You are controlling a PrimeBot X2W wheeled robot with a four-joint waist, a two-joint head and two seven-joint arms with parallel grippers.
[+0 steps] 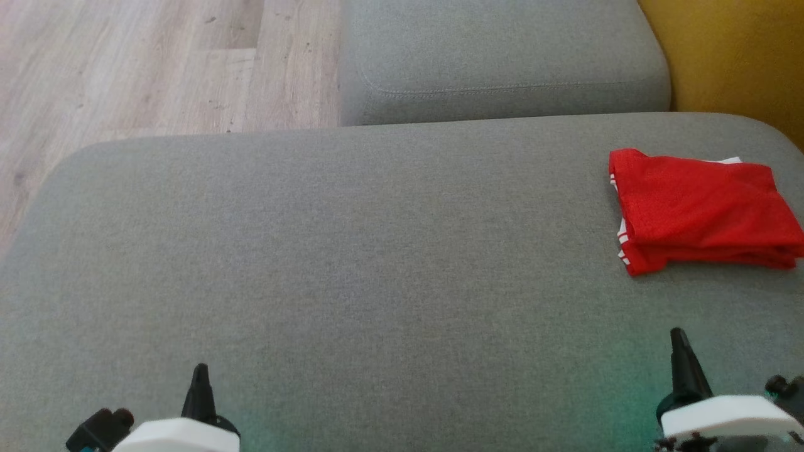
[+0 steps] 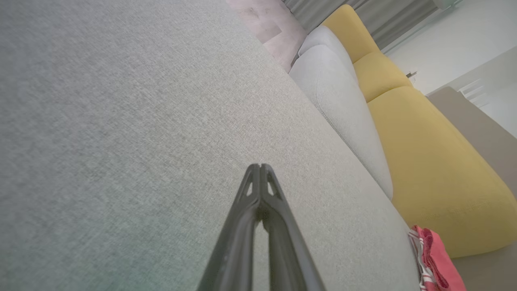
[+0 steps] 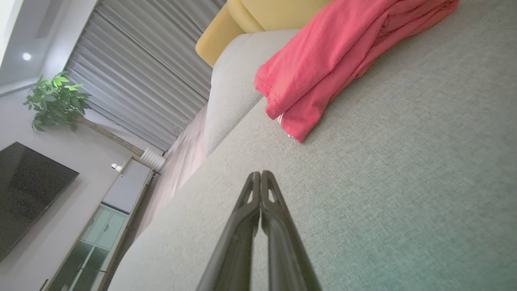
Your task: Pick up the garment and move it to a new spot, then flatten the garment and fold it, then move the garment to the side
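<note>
The garment [image 1: 703,213] lies folded in a red stack at the cushion's [image 1: 352,251] far right, near its edge. That reads as the set-aside spot, so the task looks done. The left gripper [image 2: 259,166] and right gripper [image 3: 261,173] sit over bare cushion, fingers pressed together on nothing, apart from the stack, likely so as not to disturb it.

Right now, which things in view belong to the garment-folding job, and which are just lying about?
Job: red garment, folded, on the grey cushion; left claw, shut; right claw, shut.
Just about: yellow cushion, potted plant, television, cabinet.
</note>
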